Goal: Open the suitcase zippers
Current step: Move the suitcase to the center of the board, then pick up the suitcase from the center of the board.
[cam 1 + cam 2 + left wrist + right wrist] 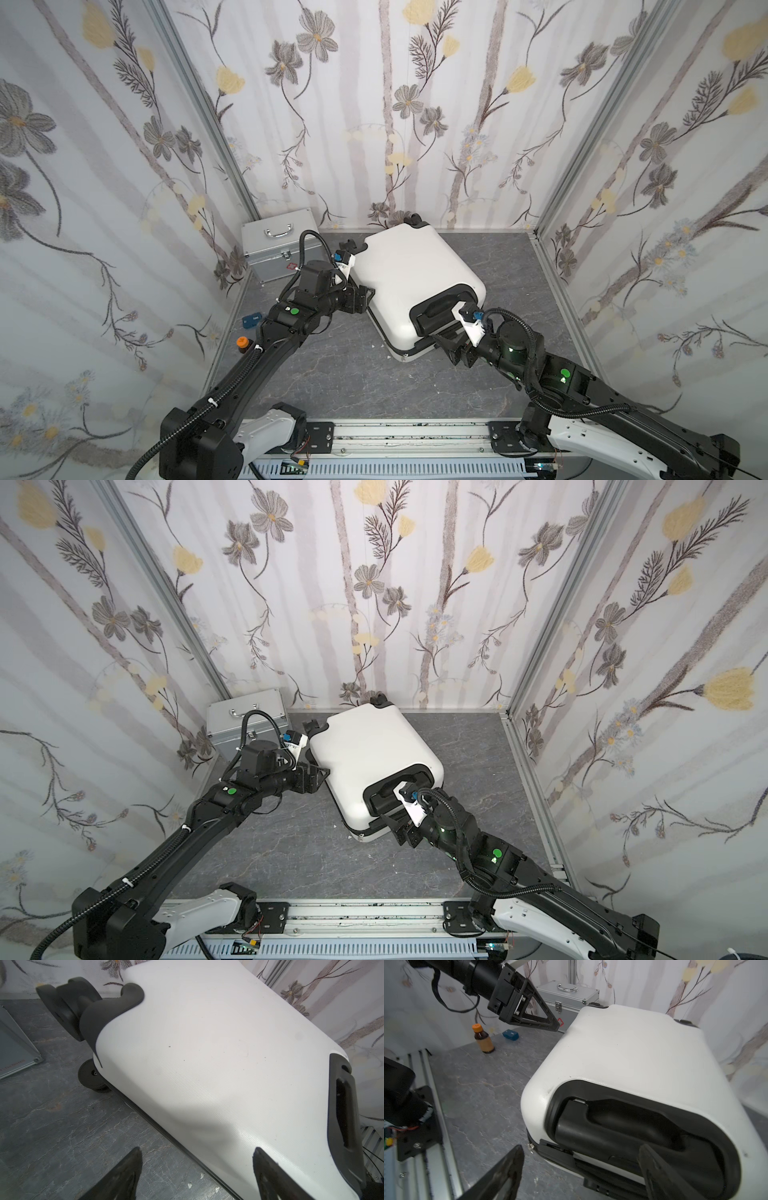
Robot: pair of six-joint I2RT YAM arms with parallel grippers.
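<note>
The white suitcase [415, 278] [370, 754] lies flat on the grey floor, wheels toward the back wall and its black handle recess [623, 1126] toward me. A black zipper track [158, 1124] runs along its side seam, and a small metal pull [531, 1145] shows at the near corner. My left gripper [361, 296] [318, 776] [197, 1149] is open beside the suitcase's left edge, one finger over the floor and one over the shell. Open too, my right gripper [448, 344] [392, 825] [581, 1147] straddles the seam by the handle recess, holding nothing.
A silver metal case [278, 245] [566, 999] stands at the back left. A brown bottle with an orange cap [242, 344] [483, 1040] and a small blue box [251, 321] sit by the left wall. Papered walls close three sides, and a rail [411, 436] runs along the front.
</note>
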